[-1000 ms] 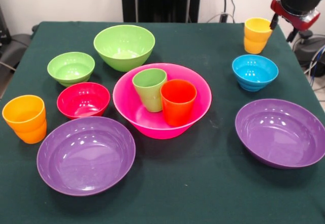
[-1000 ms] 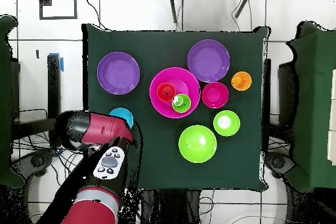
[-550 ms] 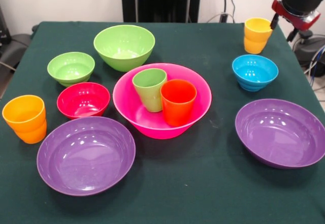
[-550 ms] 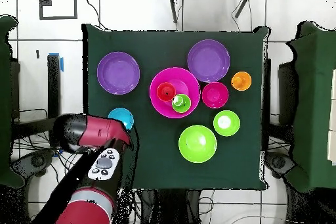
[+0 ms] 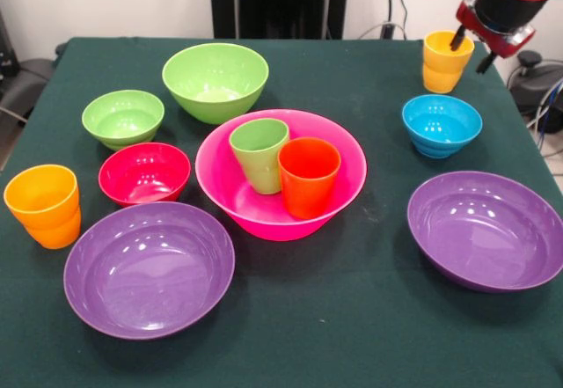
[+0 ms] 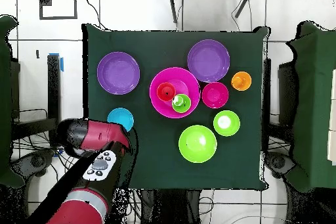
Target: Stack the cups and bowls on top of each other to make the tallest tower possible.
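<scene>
The hot-pink bowl (image 5: 220, 181) sits mid-table and holds a green cup (image 5: 259, 155) and a red-orange cup (image 5: 308, 177), both upright. A yellow-orange cup (image 5: 442, 67) stands at the far right corner. My gripper (image 5: 470, 50) is open at that cup's right rim, one finger over the mouth and the other outside the wall. An orange cup (image 5: 42, 205) stands at the near left. In the overhead view my arm (image 6: 92, 136) hides the gripper and the yellow-orange cup.
Two purple bowls (image 5: 148, 269) (image 5: 488, 230) lie near the front. A blue bowl (image 5: 442, 124) sits just in front of the yellow-orange cup. The red bowl (image 5: 143, 172), small light-green bowl (image 5: 123, 117) and medium light-green bowl (image 5: 215, 80) stand on the left.
My gripper has shifted left in the front view, from beside the yellow-orange cup to straddling its right rim. Nothing else moved.
</scene>
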